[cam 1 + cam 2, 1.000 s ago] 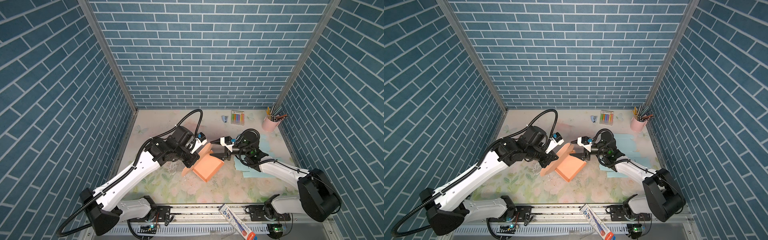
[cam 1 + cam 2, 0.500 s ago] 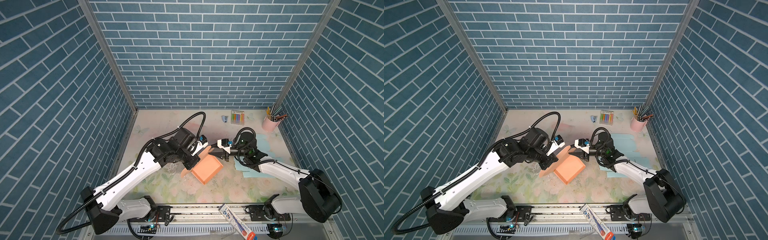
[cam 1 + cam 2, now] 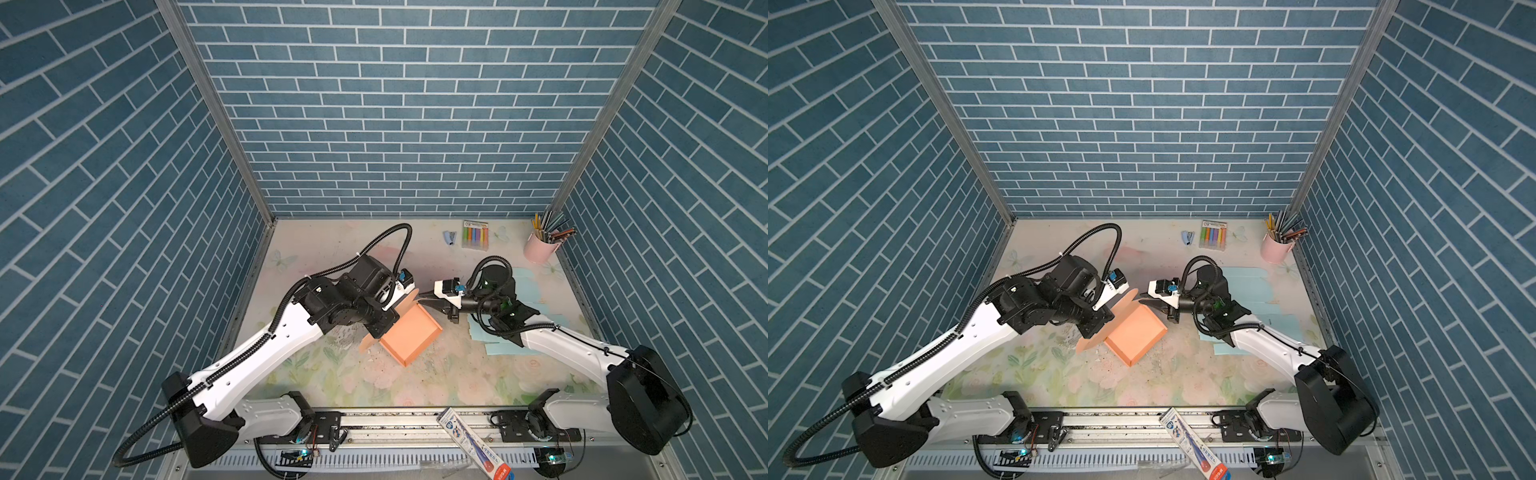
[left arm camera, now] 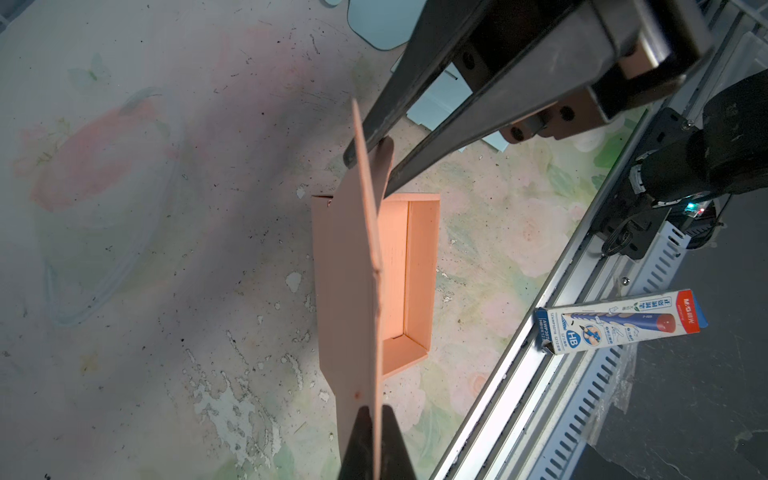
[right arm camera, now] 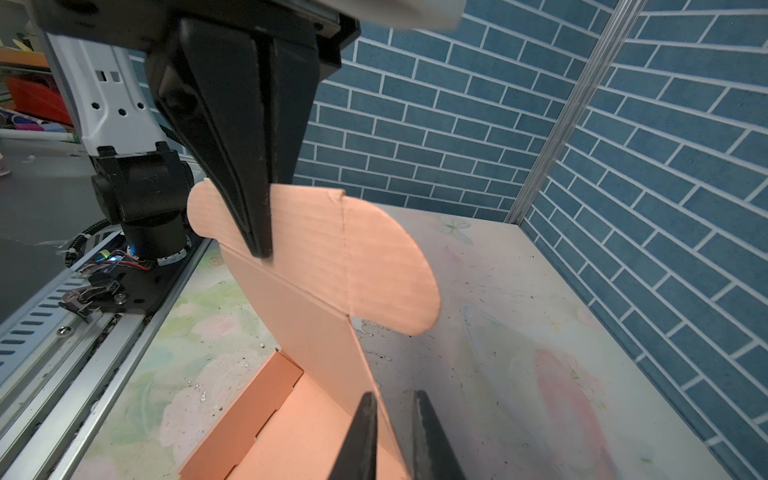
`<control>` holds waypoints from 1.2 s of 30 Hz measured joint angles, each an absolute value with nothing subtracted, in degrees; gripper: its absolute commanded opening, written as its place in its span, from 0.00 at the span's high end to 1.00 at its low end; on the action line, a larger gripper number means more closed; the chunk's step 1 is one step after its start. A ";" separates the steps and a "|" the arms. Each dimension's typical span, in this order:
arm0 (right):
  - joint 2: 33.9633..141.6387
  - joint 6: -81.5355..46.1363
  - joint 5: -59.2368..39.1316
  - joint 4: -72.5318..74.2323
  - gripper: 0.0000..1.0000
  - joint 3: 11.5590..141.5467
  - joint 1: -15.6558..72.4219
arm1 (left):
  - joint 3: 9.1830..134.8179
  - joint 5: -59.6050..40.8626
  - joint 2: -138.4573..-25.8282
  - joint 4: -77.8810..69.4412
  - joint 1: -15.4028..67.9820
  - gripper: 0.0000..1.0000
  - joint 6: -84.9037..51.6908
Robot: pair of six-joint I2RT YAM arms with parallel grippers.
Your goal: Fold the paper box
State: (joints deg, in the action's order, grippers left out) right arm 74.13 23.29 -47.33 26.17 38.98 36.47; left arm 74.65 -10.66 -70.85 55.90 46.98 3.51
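The paper box (image 3: 411, 334) sits near the middle of the table (image 3: 457, 376), turned cornerwise between the two arms. Its shallow orange tray lies flat with the hollow side up, and the lid (image 5: 307, 299) rises from the tray's long side nearest the left arm. The lid stands almost upright, with a rounded flap (image 5: 386, 266) at its upper corner.

The left end effector (image 4: 374, 419) is clamped tight on the lid's free edge; in the right wrist view its black fingers (image 5: 245, 166) press together on the top strip of cardboard, holding the lid up.

The right end effector (image 5: 392, 399) reaches in from the opposite side, at the other end of that same edge. Its jaws are only narrowly parted, one finger on each side of the cardboard with a sliver of table showing between them; whether either finger touches the lid I cannot tell.

Pale blue sheets (image 3: 536, 286) lie flat under the right arm. Along the back of the table stand a pink cup (image 3: 540, 251) full of pencils and a pack of markers (image 3: 475, 235), well apart from the box. A pencil carton (image 4: 619, 322) lies across the front rail (image 3: 374, 419), off the table's floral surface.
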 measured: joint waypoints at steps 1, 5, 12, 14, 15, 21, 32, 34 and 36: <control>74.13 23.62 -46.96 25.87 0.88 38.98 36.67 | 74.65 -10.39 -70.98 55.92 47.03 1.00 3.51; 74.15 25.43 -45.56 23.90 0.96 38.98 37.26 | 74.65 -8.45 -71.64 55.72 47.24 0.96 3.49; 74.15 27.42 -41.08 19.59 1.00 39.03 37.50 | 72.97 -5.26 -71.42 53.01 47.53 0.31 2.72; 74.32 27.42 -40.32 19.29 1.00 39.03 37.34 | 69.84 -5.04 -70.02 50.65 46.85 0.23 1.23; 74.54 27.42 -40.10 19.29 1.00 39.03 37.01 | 67.42 -5.28 -68.82 49.01 45.91 0.19 0.16; 76.03 26.81 -40.53 19.57 1.00 38.59 34.35 | 47.53 -7.14 -54.74 35.57 36.07 0.12 -9.93; 78.32 25.76 -40.95 20.69 1.00 38.44 32.75 | 24.34 -16.03 -47.22 5.74 26.79 0.12 -24.49; 78.32 25.74 -41.01 21.08 1.00 38.28 32.58 | 22.24 -17.34 -49.60 1.21 26.61 0.12 -25.36; 78.37 25.41 -41.15 21.32 1.00 38.28 32.47 | 20.34 -18.85 -51.05 -3.86 26.55 0.12 -26.26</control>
State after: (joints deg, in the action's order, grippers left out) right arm 78.37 25.41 -41.15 21.32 38.28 32.47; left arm 20.34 -18.85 -51.05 -3.86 26.55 -26.26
